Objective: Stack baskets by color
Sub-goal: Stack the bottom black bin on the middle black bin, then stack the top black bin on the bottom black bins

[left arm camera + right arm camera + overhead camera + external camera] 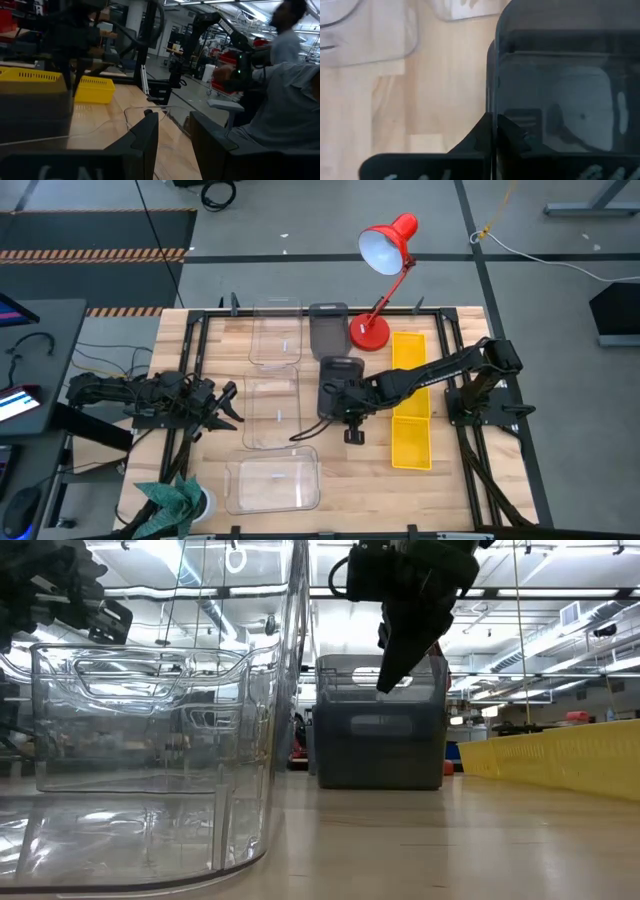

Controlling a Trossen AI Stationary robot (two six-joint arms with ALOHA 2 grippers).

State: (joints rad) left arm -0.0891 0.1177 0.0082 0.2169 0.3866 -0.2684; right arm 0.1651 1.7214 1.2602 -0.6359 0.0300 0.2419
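Observation:
A dark grey basket (342, 366) sits nested in another dark grey basket near the middle, and my right gripper (335, 392) reaches down onto its rim and is shut on it. A third dark grey basket (328, 330) stands behind it. Three clear baskets (275, 340) (272, 412) (272, 485) form a column to the left. Three yellow baskets (410, 352) (410, 442) lie in a line to the right, under the right arm. My left gripper (225, 405) waits open at the table's left side with nothing between its fingers. My right gripper pinches one wall of the dark grey basket at its top rim (492, 100), with one finger (477, 137) outside and the other showing through the tinted wall inside. The fingers slant down from above. The basket (380, 740) sits in another dark grey basket, which stands on the table.
A red desk lamp (385, 250) stands at the far edge, its base (368, 332) right of the rear grey basket. A green leafy object (175, 498) sits at the near left corner. A person (290, 75) shows in the room beyond the table.

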